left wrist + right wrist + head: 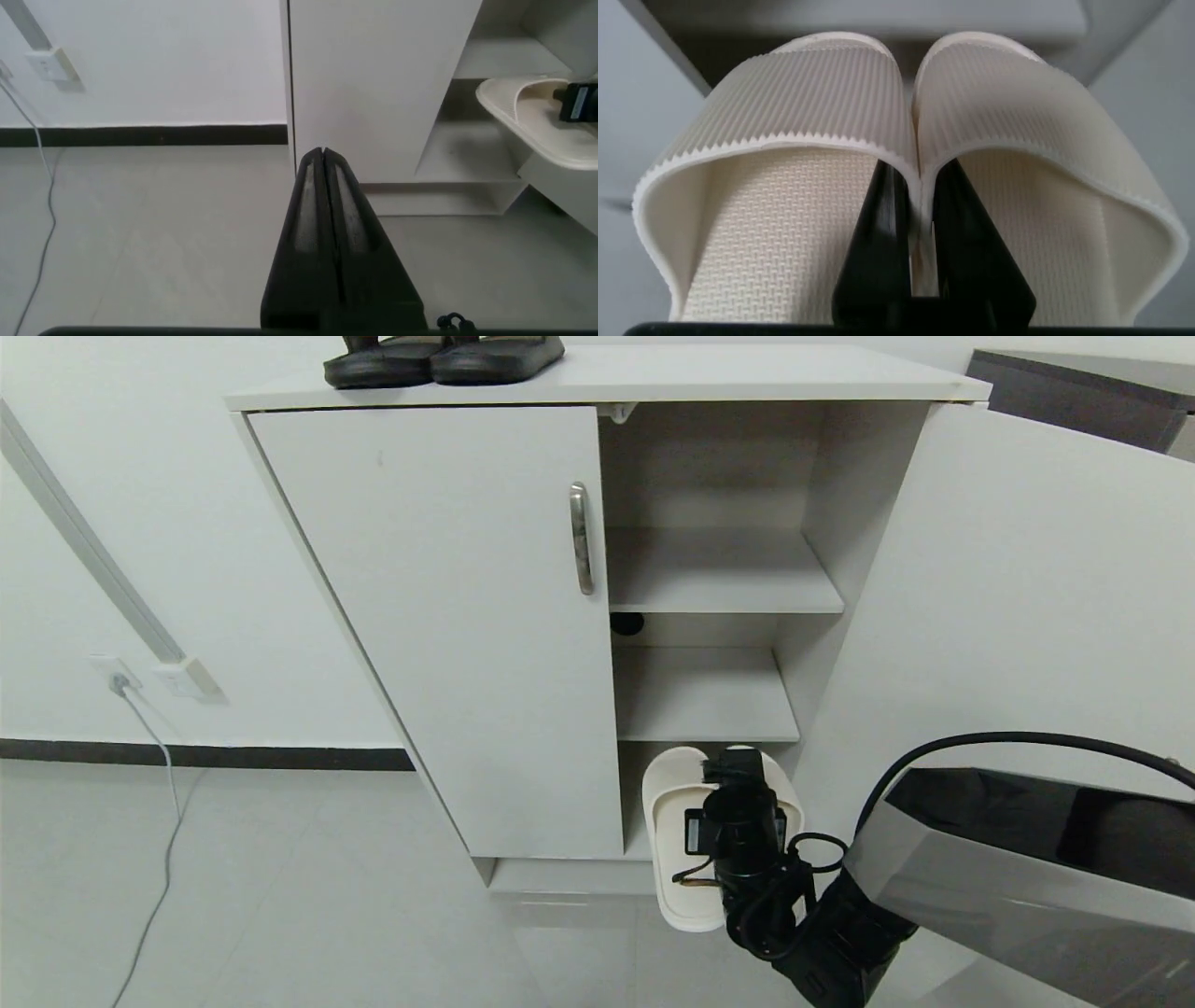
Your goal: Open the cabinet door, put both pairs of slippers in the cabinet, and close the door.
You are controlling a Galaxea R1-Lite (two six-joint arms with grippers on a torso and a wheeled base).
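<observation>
The cabinet (766, 378)'s right door (1008, 597) stands wide, baring three bays; the left door (439, 616) is closed. One cream ribbed pair of slippers (672, 859) hangs at the lowest bay's front edge, inner walls pinched together in the right gripper (918, 224), and one black pair (443, 359) sits at the cabinet top's front left edge. The left gripper (323, 163) hovers above the floor (140, 243), fingers pressed together, empty

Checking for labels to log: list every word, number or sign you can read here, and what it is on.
No text can be read in these views.
The small dark plate on the right gripper: print, if any, is too small to read.
No print seen on the cream ribbed rubber slippers, the black slippers, the white wooden cabinet or the white wall socket.
</observation>
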